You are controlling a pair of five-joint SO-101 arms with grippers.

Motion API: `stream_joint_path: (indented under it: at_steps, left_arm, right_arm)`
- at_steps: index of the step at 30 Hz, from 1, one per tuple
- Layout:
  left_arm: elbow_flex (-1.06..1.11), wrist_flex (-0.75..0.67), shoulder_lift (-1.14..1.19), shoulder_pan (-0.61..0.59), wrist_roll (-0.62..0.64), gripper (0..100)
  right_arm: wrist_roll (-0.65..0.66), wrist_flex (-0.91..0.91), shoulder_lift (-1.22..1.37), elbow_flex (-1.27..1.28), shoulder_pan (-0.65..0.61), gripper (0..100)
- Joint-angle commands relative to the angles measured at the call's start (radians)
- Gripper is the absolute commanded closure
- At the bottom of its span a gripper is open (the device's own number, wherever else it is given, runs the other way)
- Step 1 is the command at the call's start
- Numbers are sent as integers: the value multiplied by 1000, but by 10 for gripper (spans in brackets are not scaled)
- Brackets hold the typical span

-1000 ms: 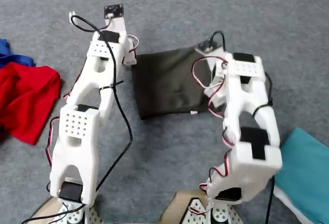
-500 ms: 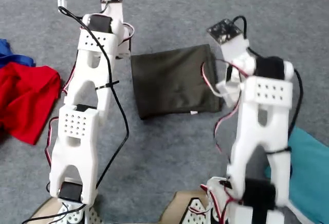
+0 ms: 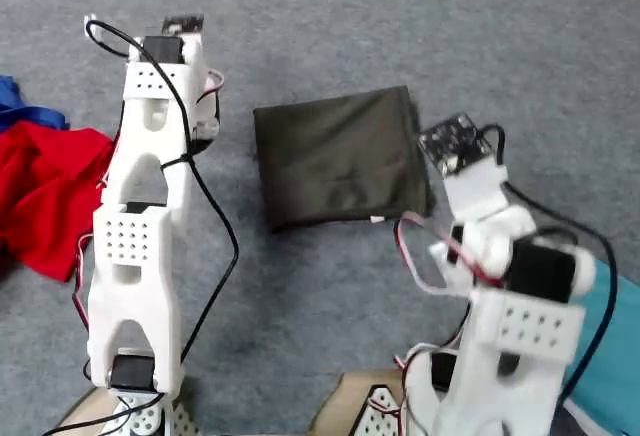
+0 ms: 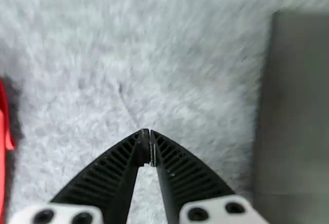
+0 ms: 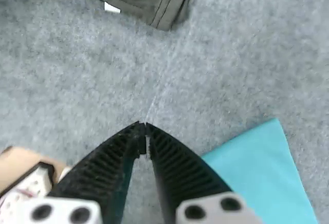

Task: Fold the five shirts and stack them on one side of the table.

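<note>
Olive shirt (image 3: pixel 340 156), red shirt (image 3: pixel 50 196), blue shirt (image 3: pixel 12 101), teal shirt (image 3: pixel 622 346): four.

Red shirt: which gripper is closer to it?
Left. Left gripper sits between red shirt and olive shirt; right gripper is past the olive shirt, beside the teal shirt.

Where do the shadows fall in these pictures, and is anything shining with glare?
High view: soft, even light, no glare on the grey table; a thin shadow runs along the near edge of the folded dark shirt. Left wrist view: a dark shadow lies on the table beside the red shirt. Right wrist view: a narrow shadow sits under the dark shirt's hem.
</note>
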Motion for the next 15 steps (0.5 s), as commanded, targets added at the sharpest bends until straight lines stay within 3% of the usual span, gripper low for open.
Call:
stream_joint_path:
  at_steps: [1,6,9,12,15]
  left_arm:
    - [89,12,-79,-14,-9,980]
    - [276,9,-272,68,-8,980]
    - [422,5,-438,157,-9,980]
    - [611,-95,-596,226,-12,980]
    - [830,-287,-734,232,-21,980]
  right_arm:
    - [-141,-71,-85,131,12,993]
    - [-396,-278,-91,266,8,993]
    - [-440,-367,-84,298,-41,992]
    - [-462,-374,-18,282,-97,938]
    - [-552,-374,108,223,-105,871]
